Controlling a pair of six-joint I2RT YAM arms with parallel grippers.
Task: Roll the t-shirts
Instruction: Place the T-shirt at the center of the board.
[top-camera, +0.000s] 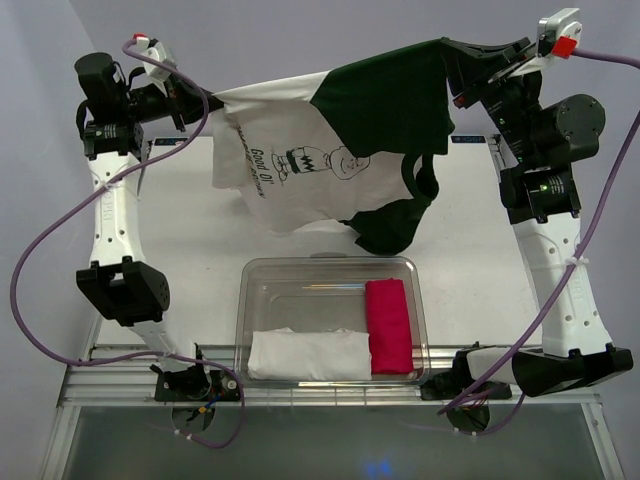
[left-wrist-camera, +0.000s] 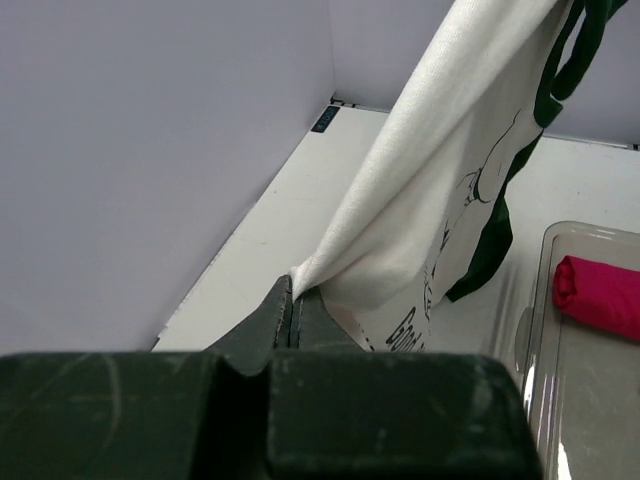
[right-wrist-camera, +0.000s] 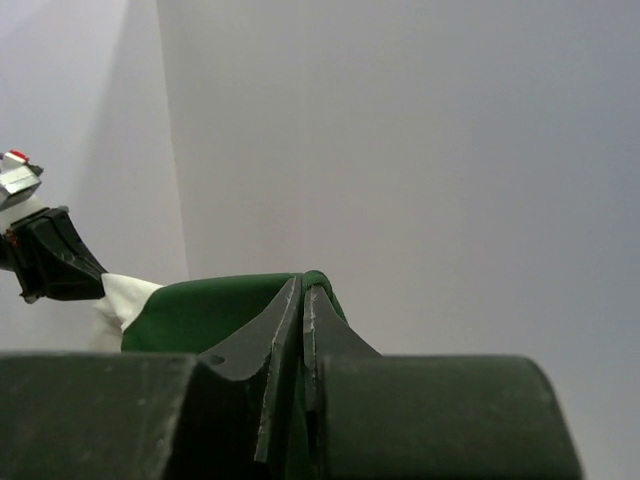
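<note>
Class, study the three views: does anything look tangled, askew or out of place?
Yes. The white t-shirt with dark green sleeves hangs bunched up above the table, the left gripper pinching white cloth, the right gripper pinching green. It does not lie flat for rolling. Inside the clear bin things look tidy.

- The white t-shirt (top-camera: 275, 175) with dark green sleeves, pinched by the left gripper (left-wrist-camera: 292, 292) and right gripper (right-wrist-camera: 303, 287), hangs like a curtain across the table's far half.
- Its lowest green folds come down just behind the clear plastic bin (top-camera: 243, 320).
- The bin, holding a pink roll (top-camera: 388, 325) and folded white cloth (top-camera: 308, 355), blocks the near middle.
- Bare table (top-camera: 190, 250) lies open on both sides of the bin.
- The side wall (left-wrist-camera: 150, 150) stands close beside the left gripper.
</note>
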